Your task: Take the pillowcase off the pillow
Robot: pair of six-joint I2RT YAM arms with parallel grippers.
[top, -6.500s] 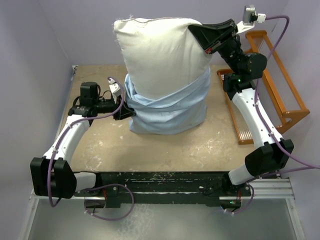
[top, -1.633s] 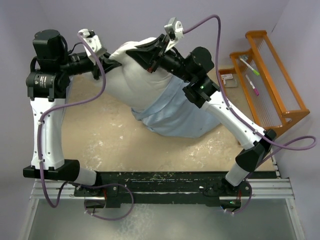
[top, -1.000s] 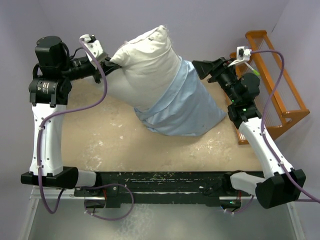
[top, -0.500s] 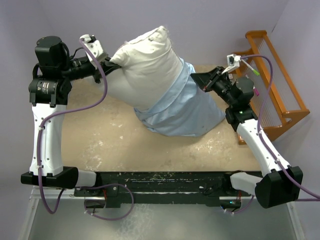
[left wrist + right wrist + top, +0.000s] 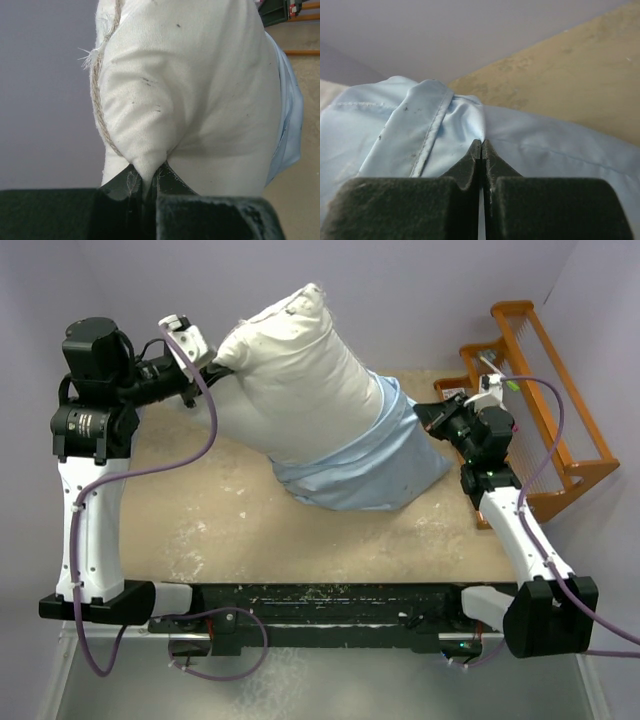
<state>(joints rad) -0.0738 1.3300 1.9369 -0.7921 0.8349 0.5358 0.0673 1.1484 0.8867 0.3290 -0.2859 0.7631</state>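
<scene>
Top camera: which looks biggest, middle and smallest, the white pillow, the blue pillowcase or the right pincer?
1. pillow, though it is held up nearer the camera
2. pillowcase
3. right pincer

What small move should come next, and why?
Probably the right gripper should pull the pillowcase away from the left gripper: it is shut on the blue fabric, the left pinches a corner of the pillow, and the case covers only the lower end.

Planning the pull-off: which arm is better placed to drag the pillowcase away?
Right. The right gripper is shut on a fold of the pillowcase; the left gripper pinches a corner of the pillow, anchoring it.
</scene>
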